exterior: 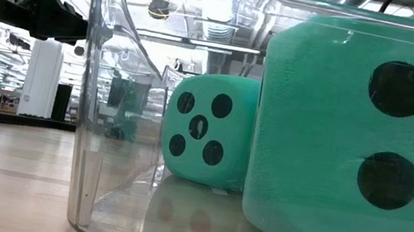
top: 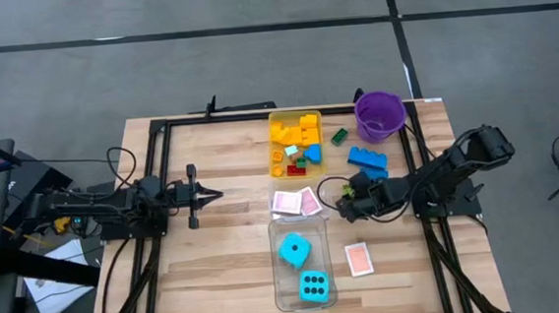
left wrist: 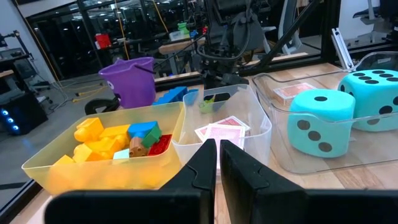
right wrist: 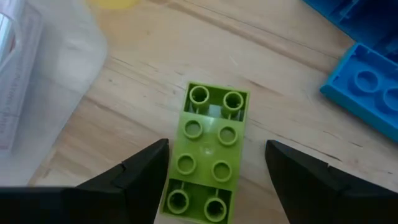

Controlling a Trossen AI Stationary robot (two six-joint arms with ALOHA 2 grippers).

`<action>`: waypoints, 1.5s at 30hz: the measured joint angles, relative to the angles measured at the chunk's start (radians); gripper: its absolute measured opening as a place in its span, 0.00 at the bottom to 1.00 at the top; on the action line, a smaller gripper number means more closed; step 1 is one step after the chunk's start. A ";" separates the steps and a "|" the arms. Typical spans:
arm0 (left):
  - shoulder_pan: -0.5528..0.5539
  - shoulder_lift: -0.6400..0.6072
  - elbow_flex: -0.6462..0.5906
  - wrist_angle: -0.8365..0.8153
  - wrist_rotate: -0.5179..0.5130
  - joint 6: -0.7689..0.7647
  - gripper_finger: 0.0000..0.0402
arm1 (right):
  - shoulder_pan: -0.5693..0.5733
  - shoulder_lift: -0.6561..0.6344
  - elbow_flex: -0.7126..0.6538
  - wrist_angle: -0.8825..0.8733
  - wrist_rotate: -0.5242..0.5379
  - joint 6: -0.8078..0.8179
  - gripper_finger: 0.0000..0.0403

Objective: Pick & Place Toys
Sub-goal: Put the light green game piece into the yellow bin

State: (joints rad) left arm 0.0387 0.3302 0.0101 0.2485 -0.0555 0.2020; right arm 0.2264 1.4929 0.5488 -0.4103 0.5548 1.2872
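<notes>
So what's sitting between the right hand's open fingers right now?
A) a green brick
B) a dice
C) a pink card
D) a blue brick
A: the right wrist view shows the green brick lying flat on the table between the right hand's spread fingers, with a blue brick off to one side.

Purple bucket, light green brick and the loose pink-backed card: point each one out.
purple bucket [top: 379,116], high view, on its rim.
light green brick [right wrist: 206,151], right wrist view, on its studded top.
loose pink-backed card [top: 359,258], high view, on the card's middle.
</notes>
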 joint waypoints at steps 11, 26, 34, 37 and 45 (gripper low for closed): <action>0.000 0.000 0.000 0.000 0.000 0.000 0.04 | 0.001 0.000 0.000 0.000 -0.001 -0.009 0.48; 0.000 0.000 0.000 0.000 0.000 0.000 0.04 | 0.031 -0.062 0.000 -0.009 0.034 -0.041 0.34; 0.000 0.000 0.000 0.000 0.000 0.000 0.04 | 0.077 -0.177 0.000 -0.020 0.120 -0.040 0.34; 0.000 0.000 0.000 0.000 0.000 0.000 0.04 | 0.079 -0.221 0.000 -0.008 0.154 -0.067 0.34; 0.000 0.000 0.000 0.000 0.000 0.000 0.04 | -0.045 -0.317 0.051 0.060 0.175 -0.302 0.34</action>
State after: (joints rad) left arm 0.0387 0.3298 0.0101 0.2485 -0.0556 0.2019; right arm 0.1816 1.1762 0.5998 -0.3500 0.7300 0.9850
